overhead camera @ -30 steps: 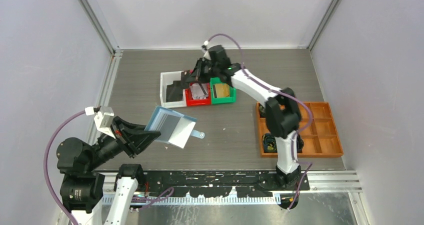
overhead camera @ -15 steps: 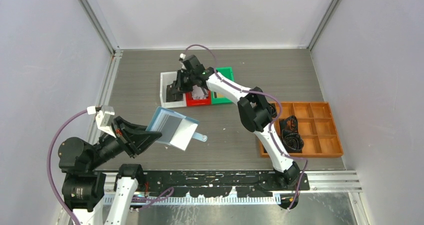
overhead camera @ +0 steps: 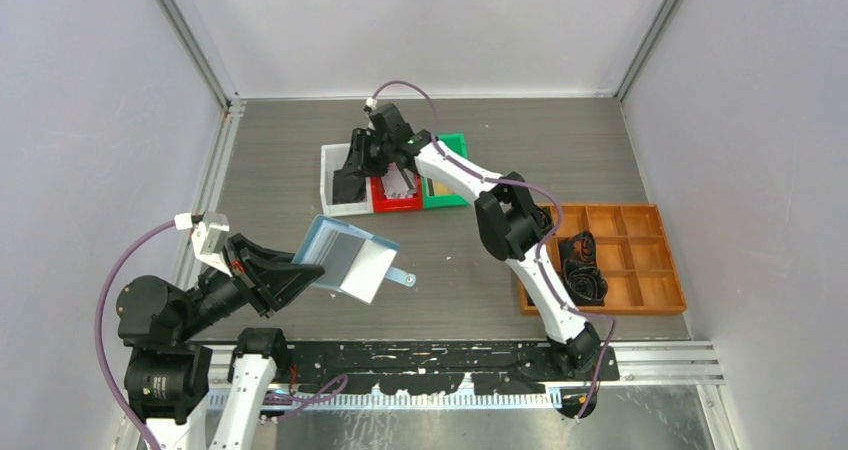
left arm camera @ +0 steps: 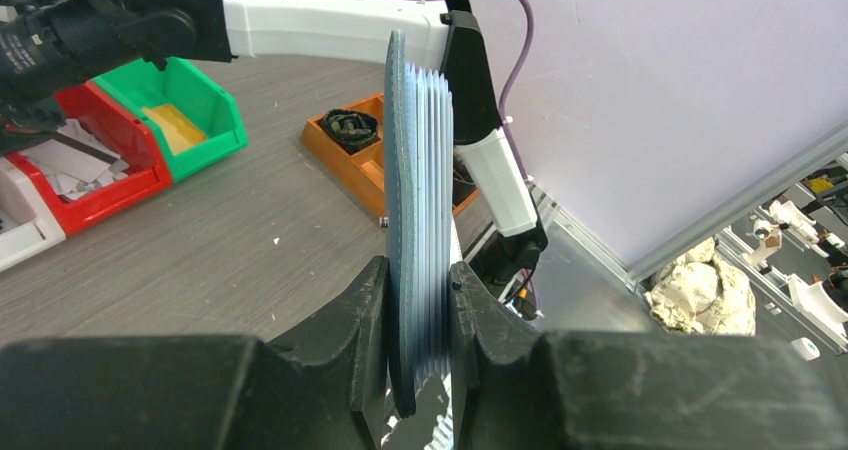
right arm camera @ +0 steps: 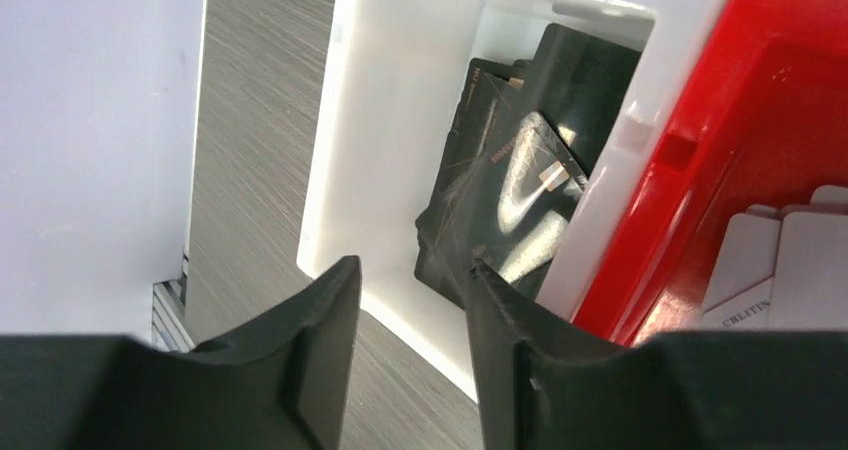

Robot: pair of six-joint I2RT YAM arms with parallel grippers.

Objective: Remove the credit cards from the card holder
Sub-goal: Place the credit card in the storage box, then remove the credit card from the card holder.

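Left wrist | left end effector (left arm camera: 418, 285) clamps card holder (left arm camera: 415, 150) | right end effector (right arm camera: 412, 275) parted above credit cards (right arm camera: 520, 190)

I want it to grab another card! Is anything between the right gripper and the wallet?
Nothing visible. The right gripper hangs open over the white bin; only bare table lies between it and the wallet in the left gripper.

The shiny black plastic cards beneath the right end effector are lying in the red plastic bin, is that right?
Not quite: the shiny black plastic cards lie in the white plastic bin beneath the right end effector, as the right wrist view shows.
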